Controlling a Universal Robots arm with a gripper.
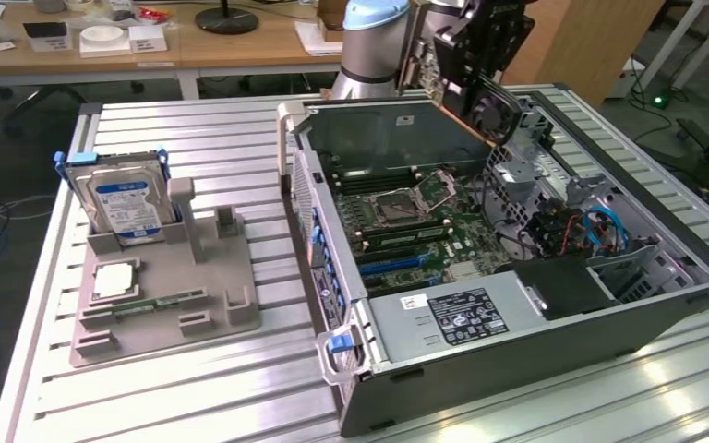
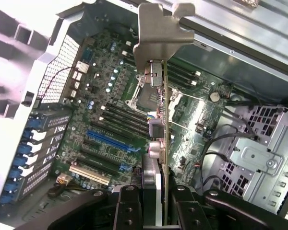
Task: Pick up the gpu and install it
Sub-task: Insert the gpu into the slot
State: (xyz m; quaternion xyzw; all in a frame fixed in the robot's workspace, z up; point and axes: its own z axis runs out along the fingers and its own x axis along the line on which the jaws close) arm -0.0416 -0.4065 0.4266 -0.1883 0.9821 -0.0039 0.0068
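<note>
Fingers (image 2: 127, 206): two black pads, clamped on the gpu (image 2: 164, 143) from either side at its upper edge.

Gripper (image 2: 156, 191): on the arm (image 1: 373, 37), poised above the open computer case (image 1: 515, 369).

Gpu: seen edge-on in the wrist view, with its silvery metal bracket outermost and the motherboard (image 2: 105, 120) behind it. In the exterior view it hangs over the far rim of the case, clear of the board.

Motherboard: bare expansion slots, blue, black and cream, lie beside the open processor socket.

Grey holder (image 1: 170, 277): on the slatted metal table (image 1: 145, 397), at the exterior view's left of the case.

Hard drive (image 1: 126, 208): blue label, upright in the holder.

Memory stick (image 1: 158, 303): green, upright on its long edge in the holder.
</note>
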